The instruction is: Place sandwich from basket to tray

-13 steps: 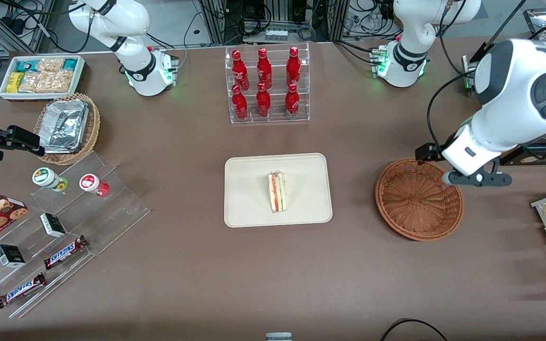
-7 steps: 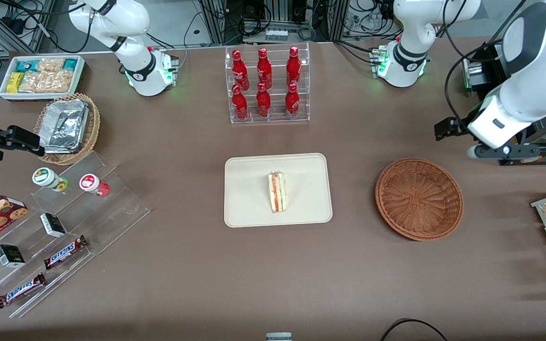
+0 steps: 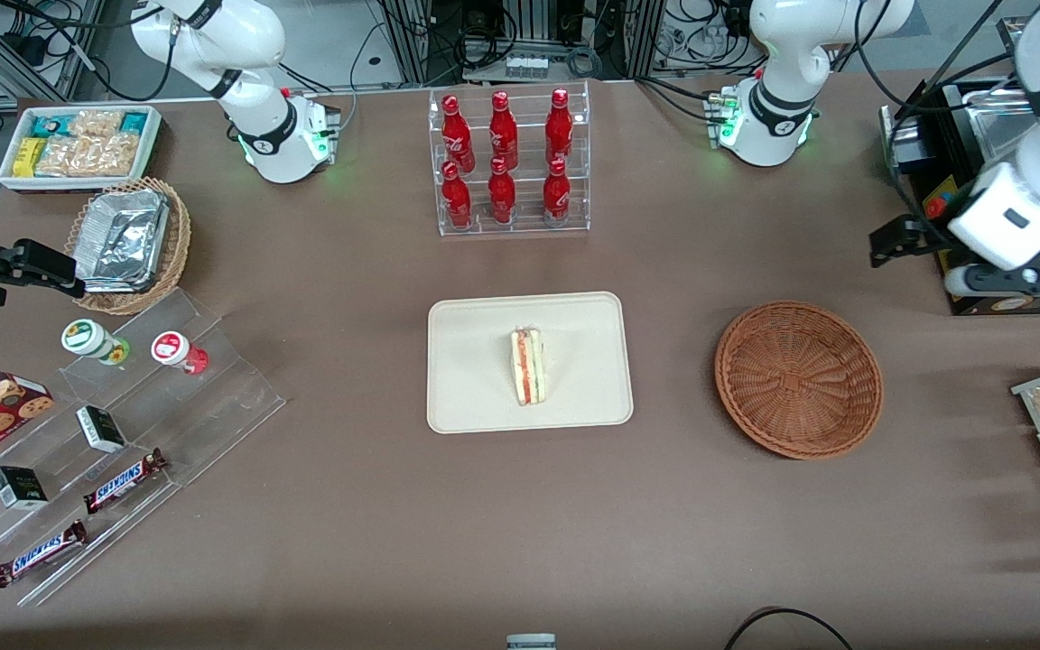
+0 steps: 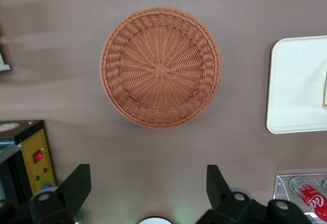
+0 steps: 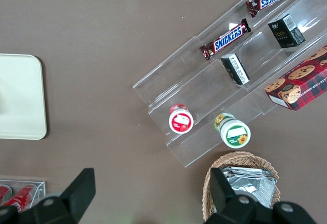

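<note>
Sandwich (image 3: 528,366) at rest on the tray (image 3: 475,397); basket (image 3: 798,379) vacant.

The gripper (image 4: 148,191) hung high above the table, farther from the front camera than the basket and toward the working arm's end, fingers (image 4: 75,183) spread wide and holding nothing. In the front view the fingers showed beside the arm's wrist; in the wrist view the frame cut off most of the tray and sandwich. Half a second earlier the gripper had been nearer the basket; sandwich, tray and basket had not moved.
</note>
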Tool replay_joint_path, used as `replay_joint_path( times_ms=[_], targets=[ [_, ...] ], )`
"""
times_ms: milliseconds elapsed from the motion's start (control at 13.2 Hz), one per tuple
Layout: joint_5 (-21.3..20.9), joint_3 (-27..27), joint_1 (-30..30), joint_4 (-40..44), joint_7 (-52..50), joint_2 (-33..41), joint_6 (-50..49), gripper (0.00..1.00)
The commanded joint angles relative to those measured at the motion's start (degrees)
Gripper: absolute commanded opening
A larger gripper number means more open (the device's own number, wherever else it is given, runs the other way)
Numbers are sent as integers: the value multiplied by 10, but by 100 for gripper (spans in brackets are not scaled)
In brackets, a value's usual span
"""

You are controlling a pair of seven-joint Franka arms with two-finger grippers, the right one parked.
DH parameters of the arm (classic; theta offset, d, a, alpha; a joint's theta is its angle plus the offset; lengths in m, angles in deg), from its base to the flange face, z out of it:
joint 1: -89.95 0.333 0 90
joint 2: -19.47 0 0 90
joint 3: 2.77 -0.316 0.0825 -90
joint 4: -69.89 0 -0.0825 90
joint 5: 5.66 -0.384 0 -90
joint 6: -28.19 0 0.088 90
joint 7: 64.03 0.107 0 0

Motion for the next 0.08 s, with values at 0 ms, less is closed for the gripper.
replay_joint_path(
  times_ms=[0],
  targets=[
    [-10, 10, 15, 45, 12, -25, -22, 100]
  ],
)
